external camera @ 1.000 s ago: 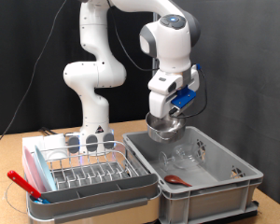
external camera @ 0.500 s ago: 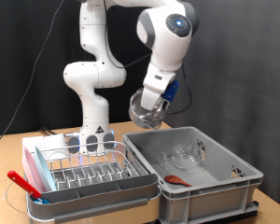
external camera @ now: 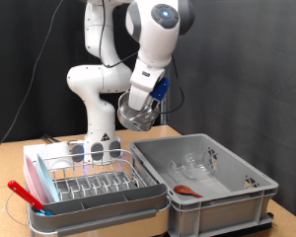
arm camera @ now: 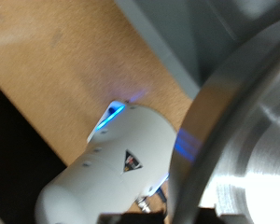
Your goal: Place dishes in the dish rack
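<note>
The arm (external camera: 138,59) hangs high over the middle of the wooden worktop (external camera: 10,163), above the gap between rack and crate. Its claw (external camera: 136,111) is clenched on the steel bowl (external camera: 135,116), which is tilted and held in the air, clear of everything below. In the wrist view the bowl (arm camera: 247,140) fills one side of the picture as a blurred silvery rim right against the camera, with a white, blue-lit part of the robot's base (arm camera: 107,173) beside it and the worktop (arm camera: 56,65) and a grey corner of the crate (arm camera: 191,28) behind; the fingers themselves are hidden by the bowl.

The rack (external camera: 89,176) sits toward the exterior view's left edge of the worktop, its wire grid on a white and grey tray with a grey trough (external camera: 99,202) at the front. A white cup (external camera: 97,148) stands at its back, near the robot's base. A red-handled utensil (external camera: 25,193) lies at the rack's left side.

The grey crate (external camera: 252,193) stands just beside the rack, toward the worktop's right edge. Inside it lie a clear glass (external camera: 197,163) and something red (external camera: 185,190) near the front wall.
</note>
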You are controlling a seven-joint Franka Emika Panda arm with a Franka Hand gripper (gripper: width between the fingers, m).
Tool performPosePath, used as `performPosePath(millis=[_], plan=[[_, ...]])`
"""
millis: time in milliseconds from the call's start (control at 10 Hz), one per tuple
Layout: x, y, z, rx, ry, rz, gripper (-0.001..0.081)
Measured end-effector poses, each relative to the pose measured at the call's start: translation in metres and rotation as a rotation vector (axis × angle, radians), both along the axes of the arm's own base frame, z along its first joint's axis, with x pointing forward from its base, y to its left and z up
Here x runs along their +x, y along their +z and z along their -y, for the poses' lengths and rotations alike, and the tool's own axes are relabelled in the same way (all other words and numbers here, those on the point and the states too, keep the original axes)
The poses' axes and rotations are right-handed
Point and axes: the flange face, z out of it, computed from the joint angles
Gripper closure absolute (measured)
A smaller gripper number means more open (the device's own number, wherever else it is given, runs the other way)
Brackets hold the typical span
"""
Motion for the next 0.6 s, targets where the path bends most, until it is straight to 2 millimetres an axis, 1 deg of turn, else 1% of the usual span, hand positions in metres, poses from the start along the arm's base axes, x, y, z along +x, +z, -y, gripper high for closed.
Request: performPosePath(millis=[100,200,300,600], plan=[[-0.003,-0.003,0.001,0.006,0.032,-0.04,0.0779],[-0.007,-0.008,0.006,-0.001,0.071,-0.086,0.0779],[-0.009,-0.014,0.016,-0.018,0.089,-0.115,0.0779],[-0.011,-0.03,0.057,-0.006,0.123,-0.158,0.0779]])
